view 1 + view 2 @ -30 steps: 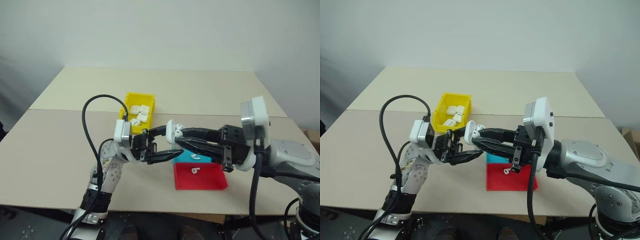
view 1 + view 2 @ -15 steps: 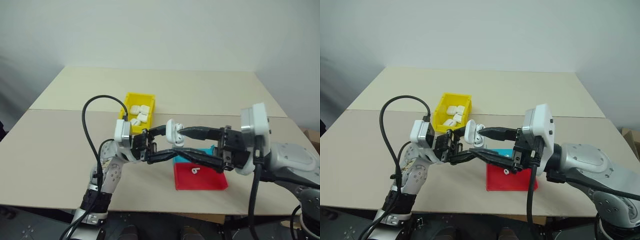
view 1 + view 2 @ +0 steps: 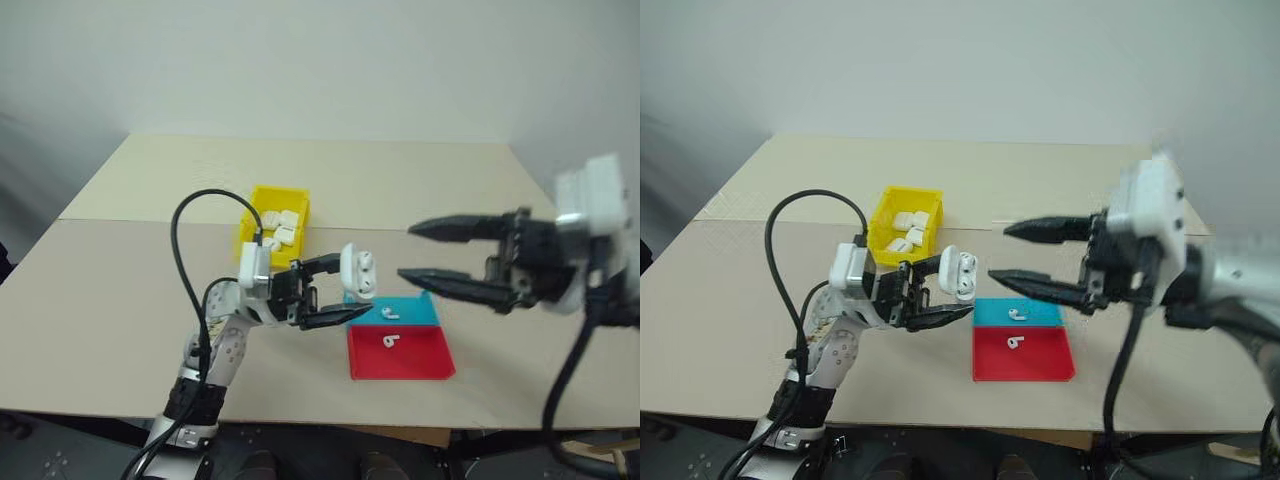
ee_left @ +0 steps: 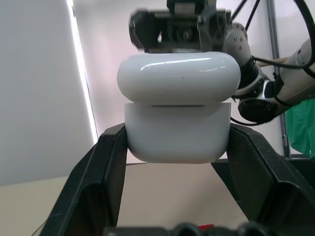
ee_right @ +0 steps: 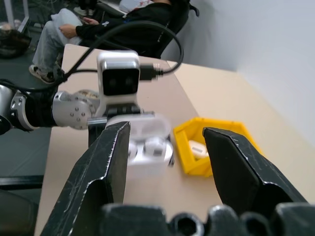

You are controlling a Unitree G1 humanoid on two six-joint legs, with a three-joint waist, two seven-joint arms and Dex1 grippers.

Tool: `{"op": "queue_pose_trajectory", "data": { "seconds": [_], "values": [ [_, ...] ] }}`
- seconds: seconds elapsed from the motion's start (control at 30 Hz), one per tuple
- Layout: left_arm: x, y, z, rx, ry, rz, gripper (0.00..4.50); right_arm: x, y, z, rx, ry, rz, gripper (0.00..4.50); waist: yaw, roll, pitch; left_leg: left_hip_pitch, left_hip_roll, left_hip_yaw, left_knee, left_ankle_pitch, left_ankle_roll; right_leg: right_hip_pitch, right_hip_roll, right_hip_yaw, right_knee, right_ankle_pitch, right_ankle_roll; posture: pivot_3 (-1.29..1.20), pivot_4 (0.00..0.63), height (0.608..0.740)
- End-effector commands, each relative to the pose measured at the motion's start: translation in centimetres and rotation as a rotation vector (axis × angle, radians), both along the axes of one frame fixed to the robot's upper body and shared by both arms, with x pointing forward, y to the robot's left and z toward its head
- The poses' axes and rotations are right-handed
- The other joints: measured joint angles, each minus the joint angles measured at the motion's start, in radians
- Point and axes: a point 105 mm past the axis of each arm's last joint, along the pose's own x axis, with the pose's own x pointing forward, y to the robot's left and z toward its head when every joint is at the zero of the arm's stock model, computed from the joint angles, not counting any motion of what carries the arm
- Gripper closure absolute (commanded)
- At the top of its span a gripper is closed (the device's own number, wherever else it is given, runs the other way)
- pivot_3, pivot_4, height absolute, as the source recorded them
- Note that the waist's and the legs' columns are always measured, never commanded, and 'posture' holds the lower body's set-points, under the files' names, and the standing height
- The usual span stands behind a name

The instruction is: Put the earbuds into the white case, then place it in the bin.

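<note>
Over by the left, the yellow bin (image 3: 277,220) sat on the table (image 3: 120,290) holding several white cases. The left gripper (image 3: 335,290) pinched the white case (image 3: 358,272), lid open, earbuds (image 5: 147,146) seated inside. Blue tray (image 3: 410,312) and red tray (image 3: 400,352) each held an earbud. The right gripper (image 3: 425,255) hung apart, fingers spread wide, holding nothing.

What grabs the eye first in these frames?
The small glossy white case, lid open with earbuds seated inside, held up over the table in the left gripper. To its right the right gripper hangs with black fingers spread wide, holding nothing. Below sit a shallow blue tray and a shallow red tray, one loose white earbud in each, with the bright yellow bin behind.
</note>
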Motion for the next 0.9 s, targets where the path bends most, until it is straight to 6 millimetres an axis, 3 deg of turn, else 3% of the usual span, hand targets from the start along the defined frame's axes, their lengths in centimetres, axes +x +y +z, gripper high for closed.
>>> {"op": "queue_pose_trajectory", "data": {
  "seconds": [0.03, 0.23, 0.4, 0.6, 0.9],
  "values": [
    [0.4, -1.3, 0.7, 0.009, -0.072, 0.037, 1.73, 0.6, 0.7, 1.1, -0.087, -0.022, 0.036, 2.22, 0.0, 0.0, 0.0, 0.0, 0.0, 0.0, 0.0, 0.0, 0.0, 0.0, 0.0, 0.0, 0.0, 0.0, 0.0, 0.0, 0.15, 0.74],
    [1.2, -3.0, 0.6, 0.014, -0.109, 0.093, 1.73, 1.5, 2.7, 1.5, -0.169, -0.018, 0.109, 4.39, 0.006, 0.0, 0.0, -0.002, 0.0, 0.0, 0.0, 0.0, 0.0, -0.002, 0.0, 0.0, -0.001, 0.0, 0.0, 0.0, 0.15, 0.74],
    [1.3, -4.0, 0.9, 0.013, -0.129, 0.121, 1.73, 2.2, 4.0, -0.2, -0.259, -0.031, 0.135, 4.45, 0.007, 0.0, 0.0, -0.004, 0.0, 0.0, 0.0, 0.0, 0.0, -0.004, -0.001, 0.0, -0.001, 0.0, 0.0, 0.0, 0.15, 0.74],
    [1.0, -3.5, 1.2, -0.004, -0.137, 0.123, 1.73, 3.0, 3.9, -2.2, -0.362, -0.05, 0.122, 4.45, 0.008, 0.0, 0.0, -0.01, 0.0, 0.0, 0.001, 0.0, 0.0, -0.011, -0.001, 0.0, 0.001, 0.0, 0.0, 0.0, 0.15, 0.74],
    [0.6, -2.4, 1.3, -0.023, -0.137, 0.119, 1.73, 3.4, 3.0, -2.7, -0.412, -0.074, 0.099, 4.45, 0.007, 0.0, 0.0, -0.009, 0.0, 0.001, 0.001, 0.0, 0.0, -0.011, -0.001, 0.0, 0.002, 0.0, 0.0, 0.0, 0.15, 0.74]
  ]
}}
